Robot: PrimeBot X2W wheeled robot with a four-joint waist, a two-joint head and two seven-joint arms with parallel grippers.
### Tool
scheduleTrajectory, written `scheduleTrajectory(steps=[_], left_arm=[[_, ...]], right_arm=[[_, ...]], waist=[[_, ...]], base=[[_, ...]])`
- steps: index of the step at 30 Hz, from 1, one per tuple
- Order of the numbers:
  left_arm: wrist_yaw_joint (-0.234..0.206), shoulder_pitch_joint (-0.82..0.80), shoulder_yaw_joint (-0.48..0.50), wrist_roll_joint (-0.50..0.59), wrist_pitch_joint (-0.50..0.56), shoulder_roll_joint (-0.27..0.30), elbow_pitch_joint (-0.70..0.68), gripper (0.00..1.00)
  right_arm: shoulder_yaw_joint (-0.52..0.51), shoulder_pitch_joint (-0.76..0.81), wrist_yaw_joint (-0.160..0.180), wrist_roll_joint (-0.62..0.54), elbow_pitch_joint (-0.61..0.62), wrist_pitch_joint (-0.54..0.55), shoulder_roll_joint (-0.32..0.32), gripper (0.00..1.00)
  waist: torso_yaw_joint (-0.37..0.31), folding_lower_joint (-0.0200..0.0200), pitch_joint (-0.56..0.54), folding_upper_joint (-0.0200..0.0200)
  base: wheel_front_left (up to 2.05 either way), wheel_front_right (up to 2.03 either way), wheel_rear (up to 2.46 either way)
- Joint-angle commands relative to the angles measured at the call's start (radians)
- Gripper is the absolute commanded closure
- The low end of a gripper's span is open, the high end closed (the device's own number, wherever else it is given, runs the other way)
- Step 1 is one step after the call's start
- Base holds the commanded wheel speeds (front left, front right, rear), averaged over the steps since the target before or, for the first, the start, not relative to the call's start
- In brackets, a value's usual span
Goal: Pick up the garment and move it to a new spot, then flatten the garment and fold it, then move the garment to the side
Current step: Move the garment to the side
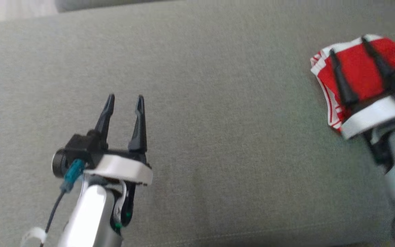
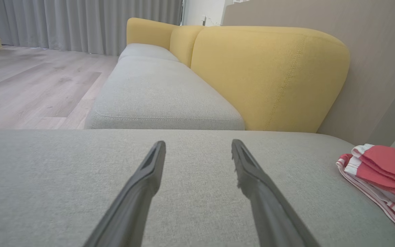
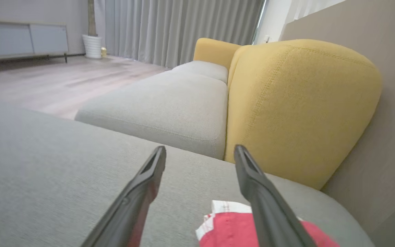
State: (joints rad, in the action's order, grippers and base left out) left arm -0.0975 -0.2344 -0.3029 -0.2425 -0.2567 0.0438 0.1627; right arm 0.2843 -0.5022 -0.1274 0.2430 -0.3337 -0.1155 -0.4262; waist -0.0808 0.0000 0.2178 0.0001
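The folded garment [image 1: 358, 68], red with white striped trim, lies on the grey seat cushion [image 1: 218, 120] at the robot's right, near the yellow backrest [image 3: 303, 103]. The right gripper [image 1: 347, 45] is over it, fingers spread, gripping nothing. The left gripper [image 1: 125, 99], fingers also spread and empty, is over bare cushion well apart from the garment.

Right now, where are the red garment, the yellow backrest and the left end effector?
red garment [image 1: 358, 72], head view, its red middle.
yellow backrest [image 2: 269, 75], left wrist view, its front face.
left end effector [image 1: 125, 97], head view, midway between fingertips.
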Motion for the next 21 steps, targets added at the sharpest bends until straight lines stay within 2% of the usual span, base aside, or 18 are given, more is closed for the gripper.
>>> scheduleTrajectory(steps=[1, 7, 12, 17, 21], left_arm=[[-0.001, 0.004, 0.04, -0.003, -0.005, 0.006, -0.034, 0.0], [-0.01, 0.084, 0.065, -0.001, -0.005, 0.006, -0.048, 0.0], [-0.034, 0.149, 0.08, 0.014, -0.005, 0.006, -0.085, 0.0], [-0.053, 0.191, 0.077, 0.021, -0.005, 0.006, -0.107, 0.0], [-0.049, 0.208, 0.074, 0.026, -0.005, 0.006, -0.112, 0.0]], right_arm=[[-0.015, 0.028, -0.003, -0.008, 0.036, -0.021, 0.021, 0.0], [-0.112, 0.163, -0.003, -0.047, 0.024, -0.074, 0.18, 0.0], [-0.165, 0.262, -0.003, -0.127, 0.025, -0.113, 0.281, 0.0], [-0.207, 0.33, -0.003, -0.174, 0.029, -0.133, 0.334, 0.0], [-0.213, 0.357, -0.003, -0.19, 0.043, -0.141, 0.358, 0.0]], waist=[[0.037, 0.0, -0.053, -0.0001], [0.069, 0.0, -0.125, -0.0001], [0.082, 0.0, -0.164, -0.0001], [0.088, 0.0, -0.183, -0.0001], [0.086, 0.0, -0.189, -0.0001]], base=[[0.0, 0.0, 0.0], [0.0, 0.0, 0.0], [0.0, 0.0, 0.0], [0.0, 0.0, 0.0], [0.0, 0.0, 0.0]])
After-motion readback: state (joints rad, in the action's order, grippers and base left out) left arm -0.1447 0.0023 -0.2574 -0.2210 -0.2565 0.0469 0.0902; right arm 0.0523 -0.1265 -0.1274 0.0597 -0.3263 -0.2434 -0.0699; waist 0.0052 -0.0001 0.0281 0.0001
